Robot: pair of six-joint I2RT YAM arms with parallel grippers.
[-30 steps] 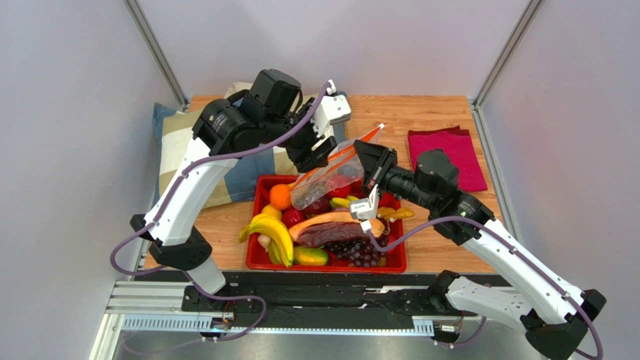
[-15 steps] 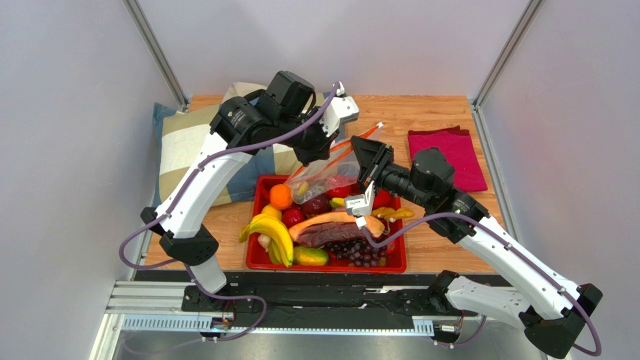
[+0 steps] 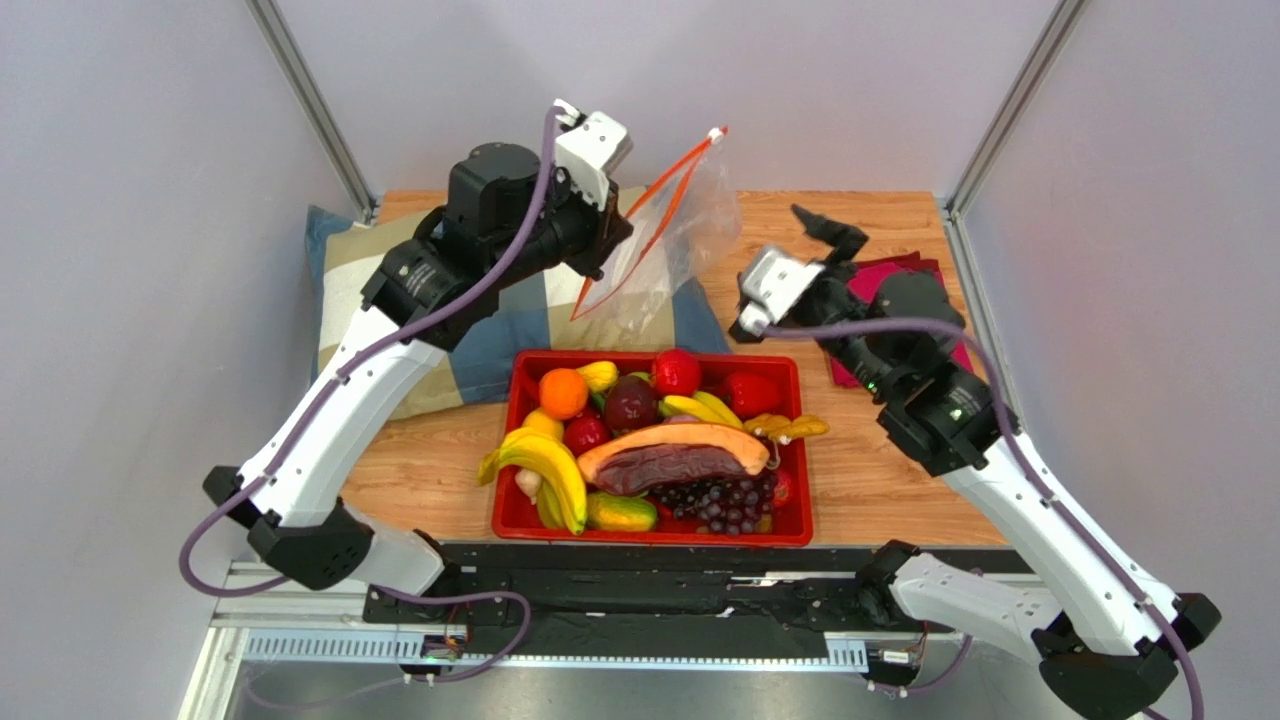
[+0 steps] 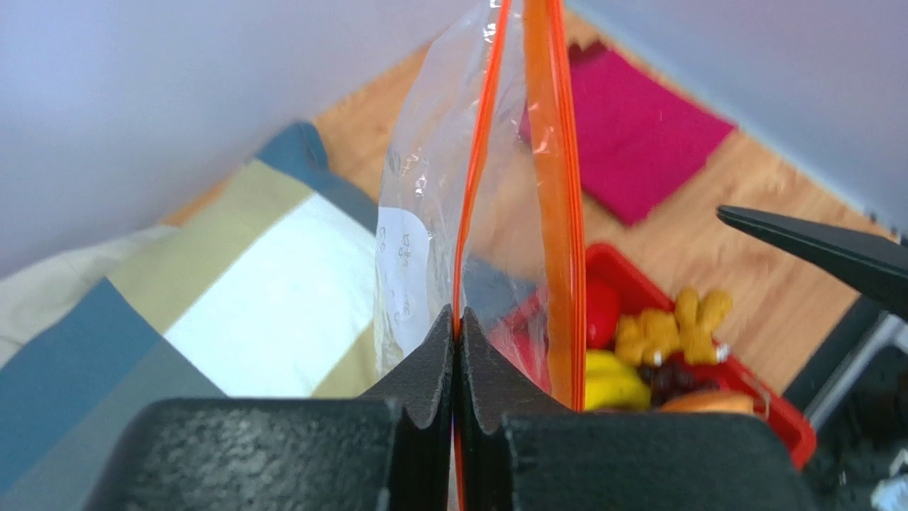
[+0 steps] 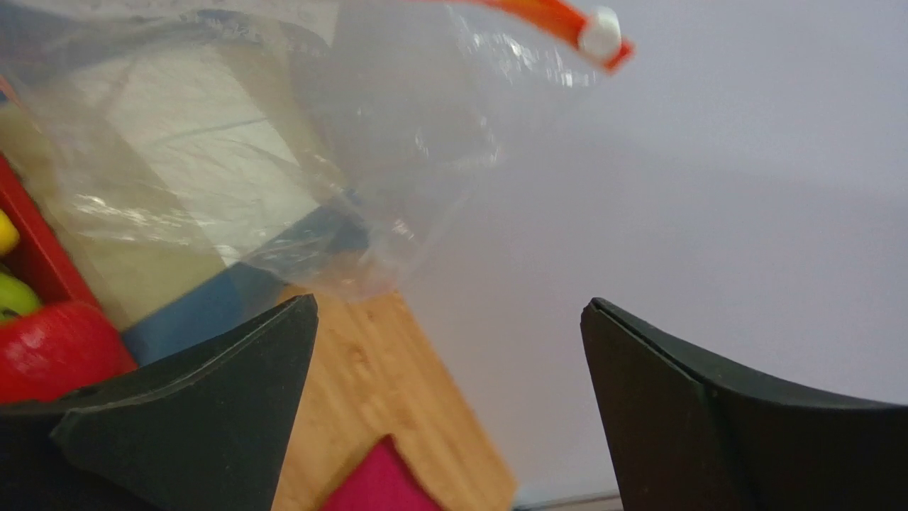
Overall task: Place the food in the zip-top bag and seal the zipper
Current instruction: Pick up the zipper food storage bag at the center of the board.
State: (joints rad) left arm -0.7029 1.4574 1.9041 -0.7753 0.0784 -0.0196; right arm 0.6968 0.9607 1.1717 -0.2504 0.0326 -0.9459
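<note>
1. The left claw (image 4: 458, 325) is pinched fully closed on one lip of the bag (image 3: 669, 233), low on the zipper (image 4: 556, 160). It holds the bag up in the air over the pillow (image 3: 361, 285), at the far side of the table.
2. The zipper's long axis runs from that pinch diagonally up and away to a free corner carrying a small white slider (image 5: 600, 32). In the left wrist view the two orange lips stand slightly apart, so the mouth looks partly open.
3. The right claw (image 5: 448, 309) is spread wide and holds nothing. It hangs near the cloth (image 4: 629, 138), and the bag lies to its left, close but not touching.
4. The bag looks empty – only the pillow and table show through it.
5. All the food sits in the red bin (image 3: 751, 357), nearer the arm bases than the bag and lower. The slice (image 3: 669, 455) lies across the middle with its long axis left to right, among bananas (image 3: 544, 468) and grapes (image 3: 721, 503).
6. Judged from this, the right arm is the free one, and it stays up near the cloth, with the slice still in the bin.
</note>
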